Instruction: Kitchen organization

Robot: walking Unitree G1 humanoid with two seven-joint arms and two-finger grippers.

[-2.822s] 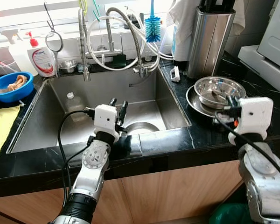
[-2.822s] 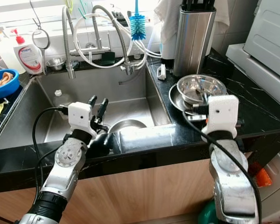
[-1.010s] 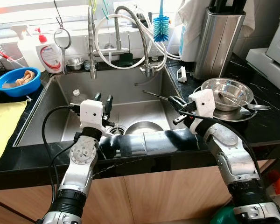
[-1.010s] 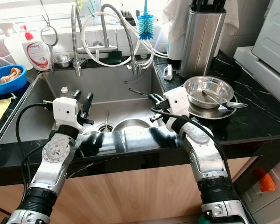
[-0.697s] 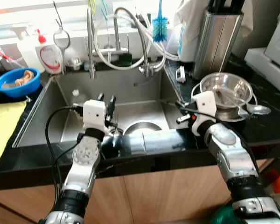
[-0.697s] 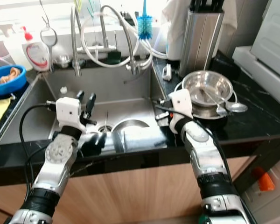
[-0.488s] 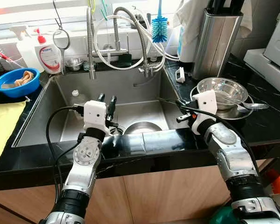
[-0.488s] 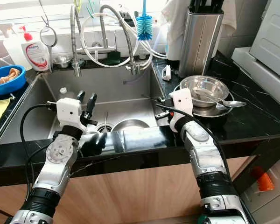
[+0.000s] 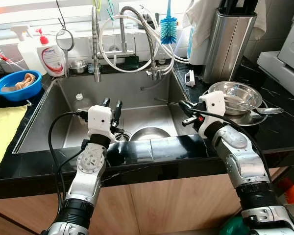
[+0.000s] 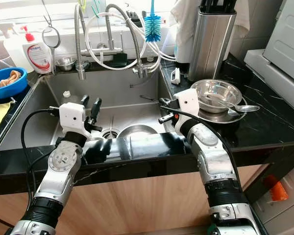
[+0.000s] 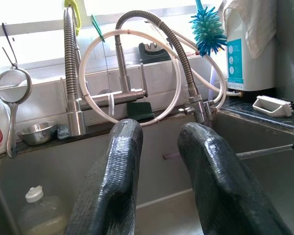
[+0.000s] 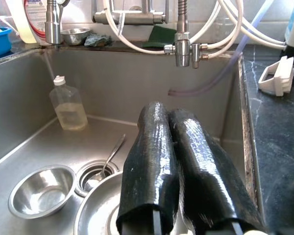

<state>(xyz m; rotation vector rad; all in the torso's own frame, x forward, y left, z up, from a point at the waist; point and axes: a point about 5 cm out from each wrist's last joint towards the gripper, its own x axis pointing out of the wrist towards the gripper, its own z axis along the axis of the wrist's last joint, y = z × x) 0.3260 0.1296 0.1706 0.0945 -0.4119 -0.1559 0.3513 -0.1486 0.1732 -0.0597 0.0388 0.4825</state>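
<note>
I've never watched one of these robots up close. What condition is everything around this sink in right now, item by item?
Left hand: open, held over the sink, holding nothing.
Right hand: shut, a thin metal utensil sticking out past its tip over the sink.
Small steel bowl: upright, on the sink floor.
Spoon: lying across the drain.
Clear bottle: capped, standing in the sink.
Blue bowl: on the counter, holding something tan.

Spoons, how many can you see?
2 that I can tell: one spoon lying across the steel bowl on the counter, and one spoon in the sink by the drain. Dishes may hide more.
</note>
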